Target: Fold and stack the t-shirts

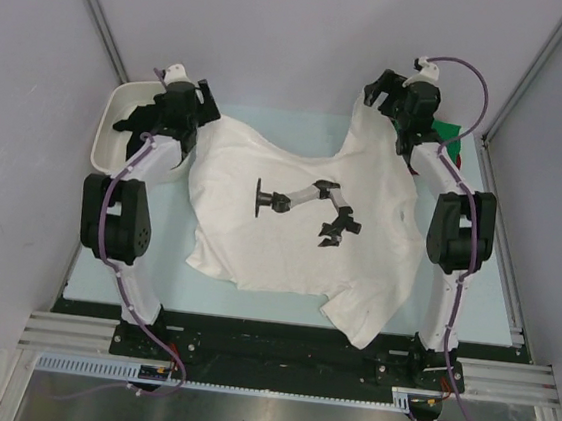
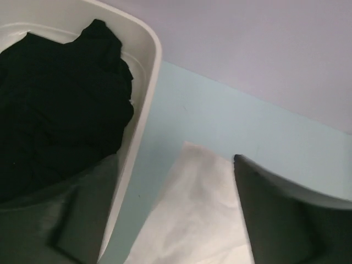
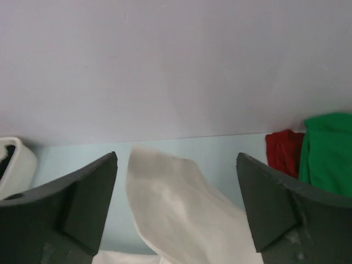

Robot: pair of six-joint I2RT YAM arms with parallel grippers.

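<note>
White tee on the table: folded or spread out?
Spread out. The white t-shirt lies mostly flat with its printed side up, outline mostly showing; wrinkled, no clear fold.

Four t-shirts (white [image 1: 300,223], black [image 2: 55,110], green [image 3: 330,148], red [image 3: 283,148]); one tray [image 1: 104,147]; two arms [image 1: 114,218] [image 1: 454,234].

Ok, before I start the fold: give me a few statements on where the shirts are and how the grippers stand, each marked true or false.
1. The white t-shirt lies spread out on the table, unfolded. True.
2. The black t-shirt lies on the table beside the white one. False: it sits bunched inside the white tray at the far left.
3. The left gripper and the right gripper both have their jaws apart, clamping nothing. True.
4. The green t-shirt and the red t-shirt are at the far left corner. False: they lie at the far right, next to each other, near the right gripper.
</note>
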